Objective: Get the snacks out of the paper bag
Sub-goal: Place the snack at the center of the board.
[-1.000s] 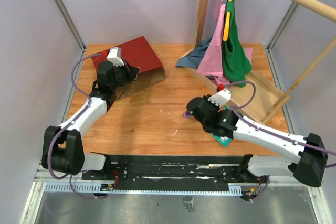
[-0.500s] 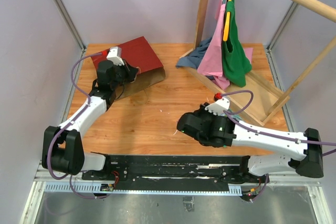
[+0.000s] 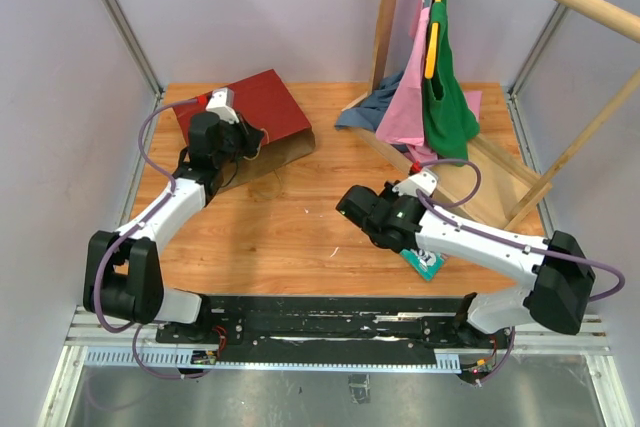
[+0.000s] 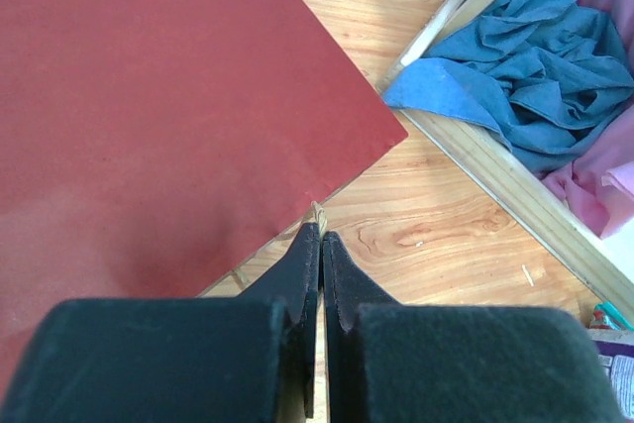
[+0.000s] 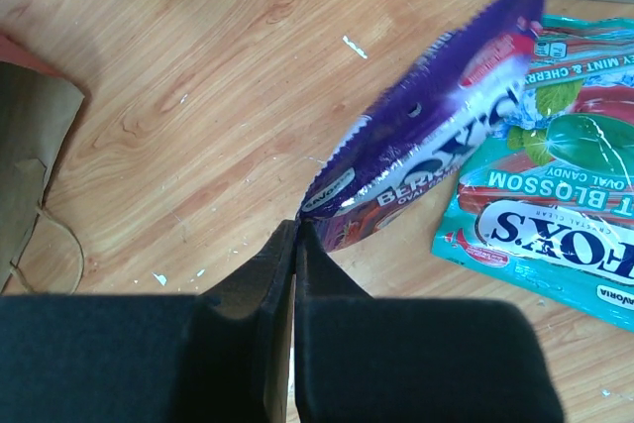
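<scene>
While the left hand (image 4: 319,237) pinches shut on a thin tan sliver that looks like the lip of the paper bag (image 4: 149,96), the right hand (image 5: 295,230) is clamped on one corner of a purple packet (image 5: 436,136), which stands tilted up off the desk (image 3: 290,217). The step in hand seems to be carrying this snack away from the bag to lay it down. A teal packet (image 5: 555,215) already lies flat on the desk just beside it, its edge under the purple one.

The next move probably calls for lowering the purple packet beside the teal one, letting go, then returning to the bag's mouth while the left hand holds the lip up.

The bag lies on its side at the far left of the desk, its dark red face up and its brown mouth towards the middle. Its inside is hidden, so I cannot tell how many snacks remain. The wooden frame (image 3: 500,187) on the far right holds crumpled blue cloth (image 4: 525,27) and pink garments (image 3: 405,112).
</scene>
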